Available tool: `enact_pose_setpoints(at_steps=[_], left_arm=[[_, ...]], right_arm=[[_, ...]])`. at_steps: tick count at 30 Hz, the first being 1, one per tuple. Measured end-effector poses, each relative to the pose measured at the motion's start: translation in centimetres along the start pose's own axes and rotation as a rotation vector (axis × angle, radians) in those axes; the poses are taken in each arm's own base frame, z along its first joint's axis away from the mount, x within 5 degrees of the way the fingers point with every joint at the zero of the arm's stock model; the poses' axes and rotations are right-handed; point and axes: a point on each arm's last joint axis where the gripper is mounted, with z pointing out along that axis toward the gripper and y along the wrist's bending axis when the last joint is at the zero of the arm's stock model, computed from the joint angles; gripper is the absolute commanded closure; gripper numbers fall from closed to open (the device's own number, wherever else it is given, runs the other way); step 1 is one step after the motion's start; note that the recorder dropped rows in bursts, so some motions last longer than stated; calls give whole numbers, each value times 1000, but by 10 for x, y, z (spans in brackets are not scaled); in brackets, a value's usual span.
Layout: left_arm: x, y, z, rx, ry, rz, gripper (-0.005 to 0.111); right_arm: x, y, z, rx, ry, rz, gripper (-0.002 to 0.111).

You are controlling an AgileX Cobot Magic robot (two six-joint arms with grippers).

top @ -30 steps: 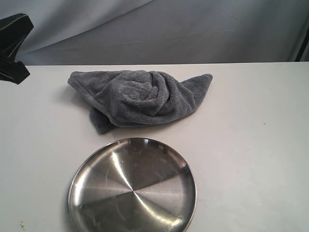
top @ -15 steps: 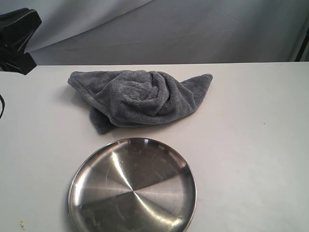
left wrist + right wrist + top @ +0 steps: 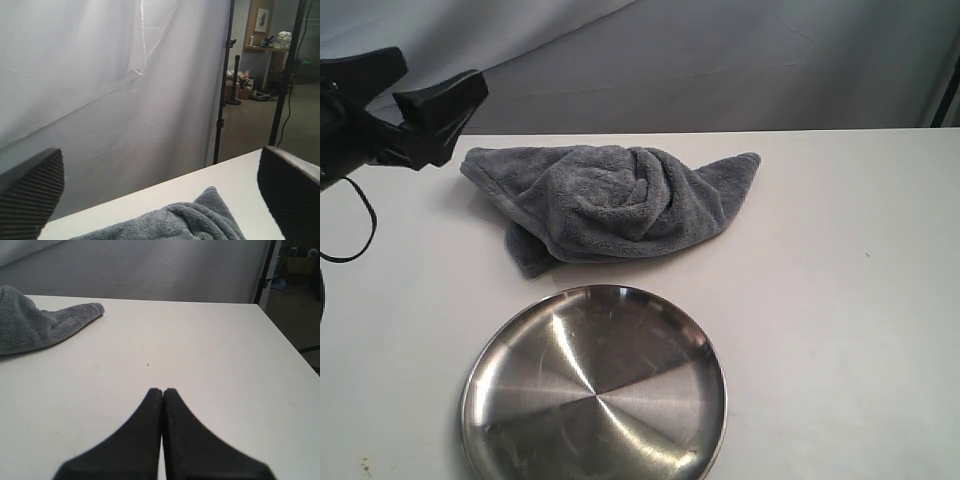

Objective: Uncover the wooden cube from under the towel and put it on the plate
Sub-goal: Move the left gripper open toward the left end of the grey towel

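Observation:
The dark-grey towel (image 3: 610,203) lies bunched at the back middle of the white table. The wooden cube is hidden; no part of it shows. In front of the towel sits the round steel plate (image 3: 594,388). My left gripper (image 3: 435,75) hovers open just left of the towel's left corner, above the table. In the left wrist view its two ribbed fingers (image 3: 31,192) stand far apart with the towel (image 3: 175,222) low between them. My right gripper (image 3: 163,390) is shut and empty, over bare table to the right of the towel's tip (image 3: 75,315); it is out of the exterior view.
A grey backdrop cloth (image 3: 720,60) hangs behind the table. A black cable (image 3: 350,225) loops down at the far left. The right table edge (image 3: 285,345) lies near my right gripper. Stands and room clutter (image 3: 260,65) lie beyond the backdrop.
My left gripper has swung in from the far left toward the towel's left corner, and its two open fingers now show. The towel and plate have not moved.

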Motion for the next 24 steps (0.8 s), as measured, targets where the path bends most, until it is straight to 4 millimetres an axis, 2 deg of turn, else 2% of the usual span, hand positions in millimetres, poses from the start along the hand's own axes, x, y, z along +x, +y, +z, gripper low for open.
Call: enact_pose_setpoints(at_steps=[14, 20, 24], left_arm=[[55, 15, 21, 62, 20, -134, 2], [69, 5, 52, 131, 34, -116, 2], [77, 4, 77, 116, 112, -54, 2]], right_arm=[[0, 0, 0, 0, 0, 0, 108], [0, 0, 0, 0, 0, 0, 108], [0, 0, 0, 0, 0, 0, 108]])
